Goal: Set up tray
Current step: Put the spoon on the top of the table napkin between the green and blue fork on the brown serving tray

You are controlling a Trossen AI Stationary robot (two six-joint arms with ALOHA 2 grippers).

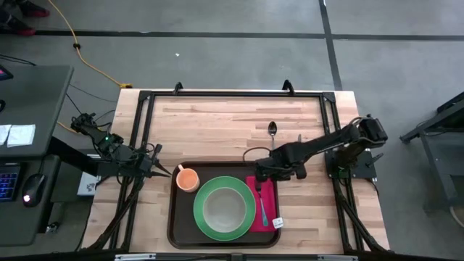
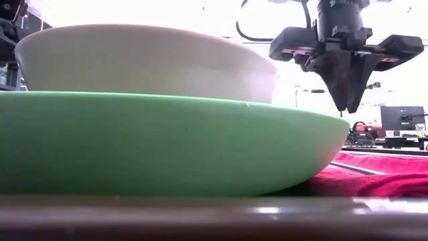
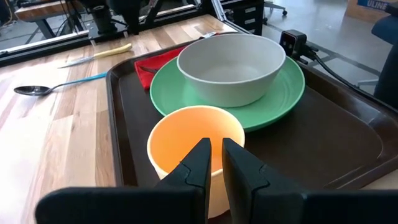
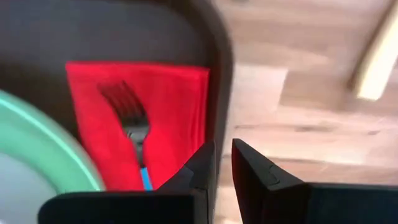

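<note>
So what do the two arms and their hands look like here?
Both arms are dark, slim and jointed, with black cables trailing from them. The left hand and right hand each end in two dark tapered fingers. The left arm shows a small green light near its base.

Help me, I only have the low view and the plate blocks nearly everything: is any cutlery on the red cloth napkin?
Observer: Yes. A metal fork with a blue handle lies on the red cloth napkin, inside the dark brown rectangular tray, beside the round green plate.
Operator: Which arm hangs above that side?
Observer: That is the right gripper. From above it sits over the tray's far edge, by the napkin's end, and it holds nothing.
Operator: And the other arm?
Observer: The left gripper hovers empty at the tray's left side. It points at a small orange cup that stands in the tray next to the plate.
</note>
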